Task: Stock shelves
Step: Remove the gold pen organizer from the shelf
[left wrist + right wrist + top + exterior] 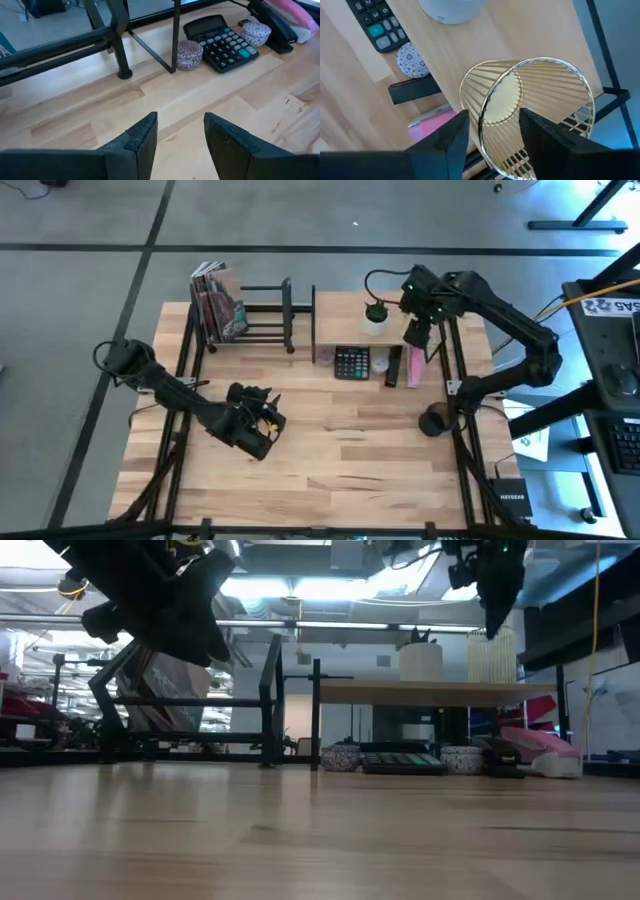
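Observation:
The light-wood board shelf [340,315] stands at the far middle of the table, and the black book rack [265,315] to its left holds some magazines [218,302] at its left end. A gold wire cup [535,100] stands upright on the shelf board's right end [490,655], beside a white plant pot [420,660]. My right gripper [495,132] hangs open over the cup's rim, one finger inside the cup and one outside. I see a gap at the inner finger. My left gripper [181,132] is open above the bare tabletop at the near left.
Under and in front of the shelf board lie a calculator [225,42], two small patterned round things [190,52], a black stapler [415,90] and a pink object [432,125]. A dark round object [434,421] sits near the right edge. Bare tabletop [350,450] spreads across the near half.

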You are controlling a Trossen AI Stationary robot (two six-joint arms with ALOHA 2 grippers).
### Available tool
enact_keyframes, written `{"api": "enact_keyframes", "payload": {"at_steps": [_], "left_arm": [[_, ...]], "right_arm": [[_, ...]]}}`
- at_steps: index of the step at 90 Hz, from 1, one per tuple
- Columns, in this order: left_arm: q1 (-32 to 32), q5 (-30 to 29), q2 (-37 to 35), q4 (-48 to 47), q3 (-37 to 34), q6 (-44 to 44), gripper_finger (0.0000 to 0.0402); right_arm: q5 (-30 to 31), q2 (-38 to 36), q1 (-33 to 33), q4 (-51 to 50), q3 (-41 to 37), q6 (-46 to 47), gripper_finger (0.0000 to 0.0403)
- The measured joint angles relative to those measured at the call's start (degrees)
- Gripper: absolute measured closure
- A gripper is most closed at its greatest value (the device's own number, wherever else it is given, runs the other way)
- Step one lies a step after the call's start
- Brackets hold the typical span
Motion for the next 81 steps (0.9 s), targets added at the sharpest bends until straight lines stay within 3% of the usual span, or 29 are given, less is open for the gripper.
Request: {"api": "enact_keyframes", "payload": {"at_steps": [18, 37, 49, 60, 68, 81], "left_arm": [[0.0, 0.0, 0.0, 0.0, 0.0, 0.0, 0.0259], [0.0, 0.0, 0.0, 0.1, 0.0, 0.0, 0.0259], [0.0, 0.0, 0.0, 1.5, 0.0, 0.1, 0.0259], [0.0, 0.0, 0.0, 2.0, 0.0, 0.1, 0.0259], [0.0, 0.0, 0.0, 3.3, 0.0, 0.5, 0.0259], [0.0, 0.0, 0.0, 4.4, 0.0, 0.5, 0.0259]], "right_arm": [[0.1, 0.2, 0.2, -0.1, 0.0, 0.3, 0.0386], [1.2, -2.1, 5.0, -4.7, 4.3, 5.4, 0.04], [0.5, -2.4, 14.0, -7.2, 11.3, 12.5, 0.0401], [-3.9, -2.5, 24.4, -6.6, 16.0, 19.4, 0.0402], [-6.4, -2.4, 33.3, -4.4, 16.3, 26.1, 0.0402], [-5.4, -1.4, 49.4, -1.7, 13.6, 38.9, 0.0402]]}}
